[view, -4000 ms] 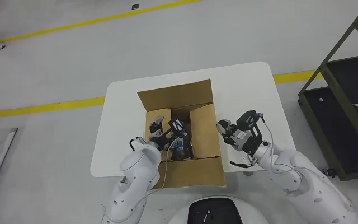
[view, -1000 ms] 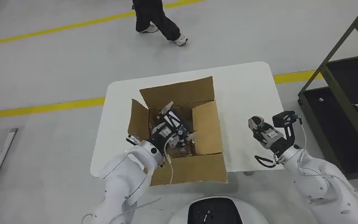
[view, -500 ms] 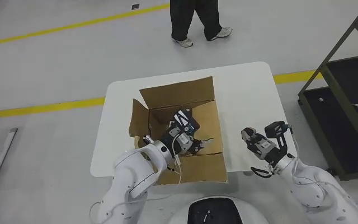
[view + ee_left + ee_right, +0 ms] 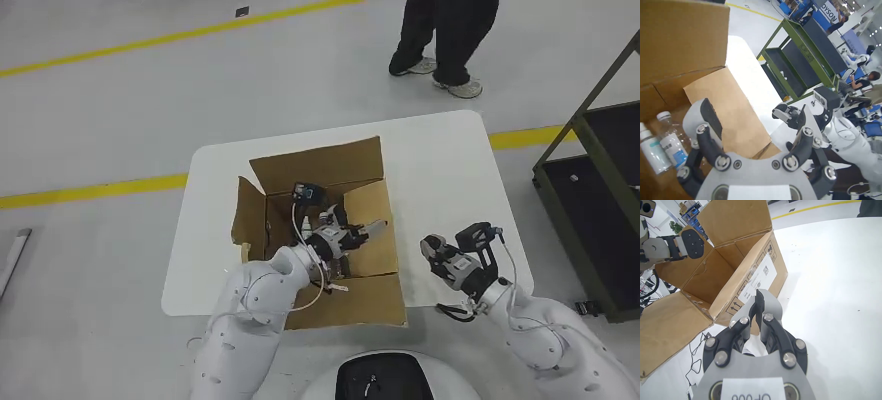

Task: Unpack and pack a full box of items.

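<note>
We are seeing bottles (image 4: 672, 144) lying in box (image 4: 677, 47), seemingly clear of left fingers (image 4: 711, 117) gaping wide, empty; right fingers (image 4: 759, 304) pressing together over table (image 4: 829, 275).

two bottles (image 4: 670, 141) in the box (image 4: 677, 37) partly hidden behind left end effector (image 4: 755, 117).

You have one cardboard box (image 4: 316, 166) and one white table (image 4: 440, 165). You can count two bottles: one clear bottle (image 4: 671, 141), one white bottle (image 4: 651, 151). One green rack (image 4: 590, 215).
</note>
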